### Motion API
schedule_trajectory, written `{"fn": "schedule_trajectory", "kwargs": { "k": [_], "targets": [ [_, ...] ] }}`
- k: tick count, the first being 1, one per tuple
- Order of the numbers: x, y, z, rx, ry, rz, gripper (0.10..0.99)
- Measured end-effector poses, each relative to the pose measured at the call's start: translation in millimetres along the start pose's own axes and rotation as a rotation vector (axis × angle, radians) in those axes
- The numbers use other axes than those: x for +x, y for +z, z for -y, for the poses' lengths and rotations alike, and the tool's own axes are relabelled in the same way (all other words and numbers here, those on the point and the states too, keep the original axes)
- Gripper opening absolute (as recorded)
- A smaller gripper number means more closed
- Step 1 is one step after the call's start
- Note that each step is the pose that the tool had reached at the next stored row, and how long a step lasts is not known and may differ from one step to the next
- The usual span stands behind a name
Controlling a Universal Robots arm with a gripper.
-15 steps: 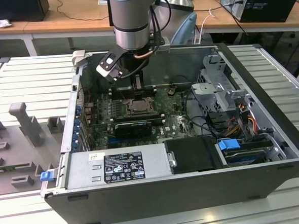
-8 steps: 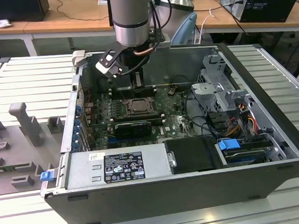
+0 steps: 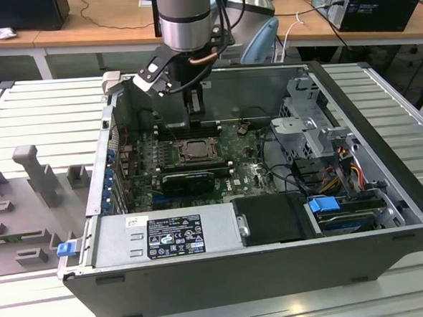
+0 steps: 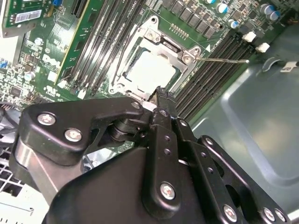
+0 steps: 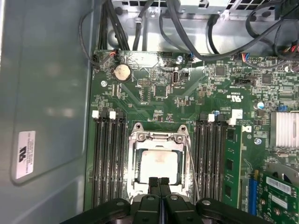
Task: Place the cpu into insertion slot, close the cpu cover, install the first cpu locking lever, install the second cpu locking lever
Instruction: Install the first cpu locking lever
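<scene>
The gripper (image 5: pixel 159 183), fingers pressed together, hovers at the edge of the cover (image 5: pixel 159 137) over the seated cpu (image 5: pixel 159 163). A slip could spring the loose lever (image 4: pixel 224 59) and scrape the board (image 5: pixel 163 107).

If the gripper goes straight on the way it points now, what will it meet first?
The gripper would probably meet the near edge of the cpu cover framing the cpu, though depth is unclear.

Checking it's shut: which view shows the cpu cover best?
The first wrist view: cpu cover seen square-on. The second wrist view shows it slanted, partly behind the fingers; the exterior view, beneath the arm.
</scene>
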State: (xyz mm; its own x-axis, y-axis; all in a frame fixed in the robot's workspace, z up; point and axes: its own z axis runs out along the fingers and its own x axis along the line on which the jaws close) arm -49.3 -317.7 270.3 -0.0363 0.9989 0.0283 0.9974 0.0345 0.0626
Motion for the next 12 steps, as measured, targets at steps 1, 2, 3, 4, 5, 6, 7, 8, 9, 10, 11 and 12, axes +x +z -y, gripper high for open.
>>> {"fn": "schedule_trajectory", "kwargs": {
  "k": [1, 2, 3, 4, 5, 6, 7, 8, 9, 10, 11, 12],
  "targets": [
    [0.1, -1.7, -0.1, 0.000, 0.000, -0.0003, 0.106],
    [0.1, -4.2, -0.4, 0.000, 0.000, -0.0004, 0.106],
    [0.2, -5.9, -0.5, 0.001, 0.000, -0.0004, 0.106],
    [0.2, -8.5, -0.7, 0.001, 0.000, -0.0004, 0.106],
    [0.2, -9.3, -0.8, 0.001, 0.000, -0.0006, 0.106],
    [0.2, -9.3, -0.8, 0.001, -0.001, -0.0007, 0.106],
    [0.2, -9.3, -0.8, 0.001, -0.009, -0.0007, 0.106],
    [0.2, -9.3, -0.8, 0.002, -0.023, -0.0009, 0.106],
    [0.2, -9.3, -0.8, 0.002, -0.040, -0.0013, 0.106],
    [0.2, -9.3, -0.8, 0.003, -0.070, -0.0020, 0.106],
    [0.2, -9.2, -0.8, 0.004, -0.107, -0.0039, 0.106],
    [0.2, -9.2, -0.8, 0.005, -0.142, -0.0061, 0.106]
  ]
}}
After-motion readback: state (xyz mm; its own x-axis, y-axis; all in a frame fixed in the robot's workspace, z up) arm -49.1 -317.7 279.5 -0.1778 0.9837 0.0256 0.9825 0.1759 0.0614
